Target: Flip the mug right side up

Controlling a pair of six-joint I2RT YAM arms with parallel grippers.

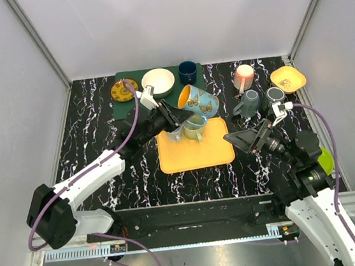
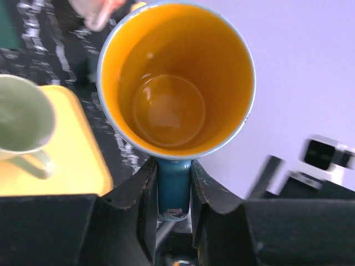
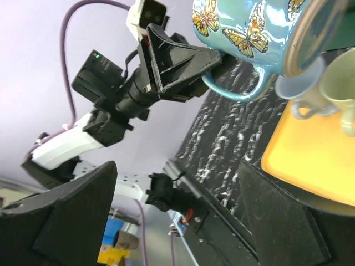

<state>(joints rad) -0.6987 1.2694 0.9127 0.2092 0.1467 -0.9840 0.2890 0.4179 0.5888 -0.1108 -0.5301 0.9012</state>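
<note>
The blue butterfly mug (image 1: 198,102) with an orange inside hangs tilted on its side above the back edge of the yellow tray (image 1: 195,151). My left gripper (image 1: 174,117) is shut on its handle. In the left wrist view the handle (image 2: 173,185) sits clamped between the fingers (image 2: 145,194), and the mug's open mouth (image 2: 176,83) faces the camera. The right wrist view shows the mug (image 3: 244,27) held up by the left gripper (image 3: 213,61). My right gripper (image 1: 245,139) is open and empty at the tray's right edge.
A pale green mug (image 1: 195,128) and a light blue-grey mug (image 1: 175,133) stand on the tray under the held mug. Behind are a white bowl (image 1: 158,82), a dark blue cup (image 1: 188,72) and a yellow plate (image 1: 124,89). At right are a pink mug (image 1: 244,75), a grey mug (image 1: 249,101) and an orange bowl (image 1: 288,79).
</note>
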